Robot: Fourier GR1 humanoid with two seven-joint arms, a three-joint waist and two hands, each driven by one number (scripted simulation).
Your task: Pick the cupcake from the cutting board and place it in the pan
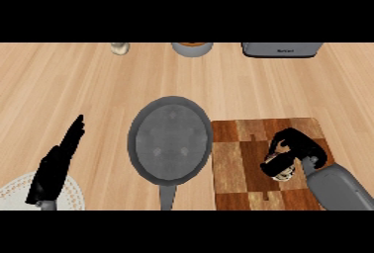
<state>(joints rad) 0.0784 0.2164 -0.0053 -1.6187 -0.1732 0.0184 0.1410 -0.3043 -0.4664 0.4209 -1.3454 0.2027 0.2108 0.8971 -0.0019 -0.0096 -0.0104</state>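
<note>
One black right hand [296,146] curls round the small white-cased cupcake [280,172] above the checkered wooden cutting board [240,165]; its tilt is hidden. The round grey metal pan [170,141] alongside points its handle at the lower edge. The black left hand [57,165] rests open.

right robot hand [300,146] round cupcake [281,172], left robot hand [55,170] open, upright

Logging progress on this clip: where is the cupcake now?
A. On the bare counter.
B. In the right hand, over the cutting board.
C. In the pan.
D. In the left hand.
B: the right hand curls round the cupcake over the cutting board, while the pan shows only its bare grey inside.
</note>
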